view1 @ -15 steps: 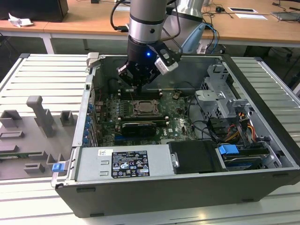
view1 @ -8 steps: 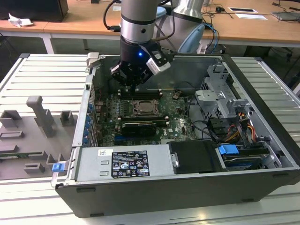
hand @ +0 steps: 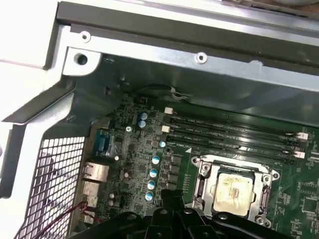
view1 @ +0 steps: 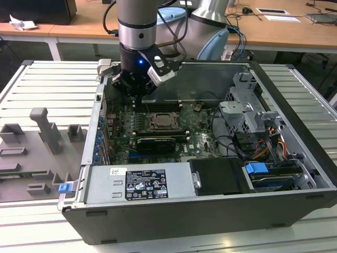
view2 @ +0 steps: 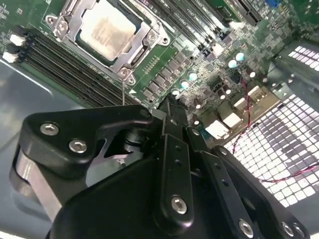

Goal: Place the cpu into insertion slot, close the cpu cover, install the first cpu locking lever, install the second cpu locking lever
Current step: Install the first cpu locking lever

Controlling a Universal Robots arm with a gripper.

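Nearest the lens in the second wrist view is the gripper (view2: 172,107): black linkage and fingers run together to one narrow tip, so it reads as closed w/ nothing held, though the tip itself is hard to see, so that's a hedge. It hangs above the motherboard (view2: 209,59), just beside the socket, not touching it.

The cpu (view2: 107,30) already sits in the insertion slot (hand: 207,172), silvery top up w/ a smear of old paste on it. The cpu cover (view2: 67,22) looks folded down flat around the chip, its window framing the metal top. A thin wire lever (view2: 122,92) stands up off the frame corner nearest the gripper; prob. not latched yet.

Handling, as judgement: chip is light, stiff, flat, w/ a fragile underside and a delicate pin field below. Take it by the edges only; no sideways shove. Cover is thin sheet metal, stiff enough but bendable; press on the frame, not the chip. Lever is springy wire, likely to slip off a finger, so catch it near its free end.

Containers: the open pc case (view1: 295,174) holds the motherboard, a black graphics card (view1: 155,143) in front of the socket, empty memory slots (hand: 234,137) behind it, a power supply (view1: 139,184), and a drive cage (view1: 247,105) w/ cables. The grey tray (view1: 31,153) at the exterior view's left holds moulded fixtures.
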